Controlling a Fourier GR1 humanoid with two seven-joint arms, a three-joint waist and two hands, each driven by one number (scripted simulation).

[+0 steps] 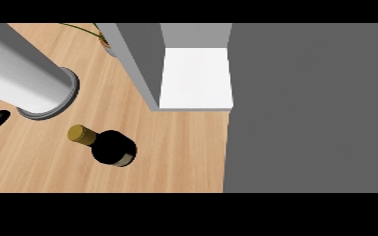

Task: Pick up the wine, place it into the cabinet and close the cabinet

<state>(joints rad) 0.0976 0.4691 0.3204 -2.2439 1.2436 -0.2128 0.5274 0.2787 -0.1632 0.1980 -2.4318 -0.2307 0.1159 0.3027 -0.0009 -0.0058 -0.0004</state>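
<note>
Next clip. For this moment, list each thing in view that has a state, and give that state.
wine bottle: standing upright on the counter, capped, not held
cabinet: open, white shelf bare
cabinet door: swung open, at the view's right
left hand: only a sliver at the left edge, fingers unreadable
right hand: not in view

I see the wine bottle [112, 147] standing up on the wooden table [177, 150]. It is dark, almost black, with a gold top. Nothing is touching it. The cabinet [193, 75] is just behind it, a bit to the right. It is open, and its white shelf shows inside.
</note>
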